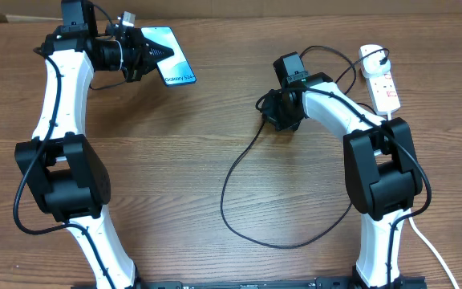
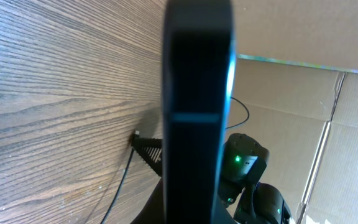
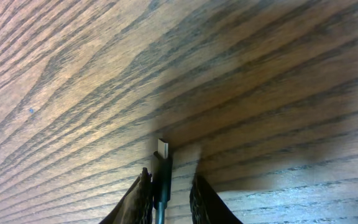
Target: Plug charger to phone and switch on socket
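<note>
Wood table (image 1: 175,160), far edge: left claw (image 1: 157,52) clamps phone (image 1: 179,68); right claw (image 3: 171,180), narrowly parted around charger (image 3: 161,158), mid-table.

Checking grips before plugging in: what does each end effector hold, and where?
Left end effector: phone, by the middle of one long side. Right end effector: nothing clamped; the charger tip lies between its parted jaws.

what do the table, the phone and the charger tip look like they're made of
Table: wood or wood-look laminate, matte, going by the brown grain lines. Phone: glossy screen, probably glass; its dark edge in the left wrist view reflects light, metal or plastic, cannot tell. Charger tip: bright silvery metal end on a black, likely plastic, sleeve.
</note>
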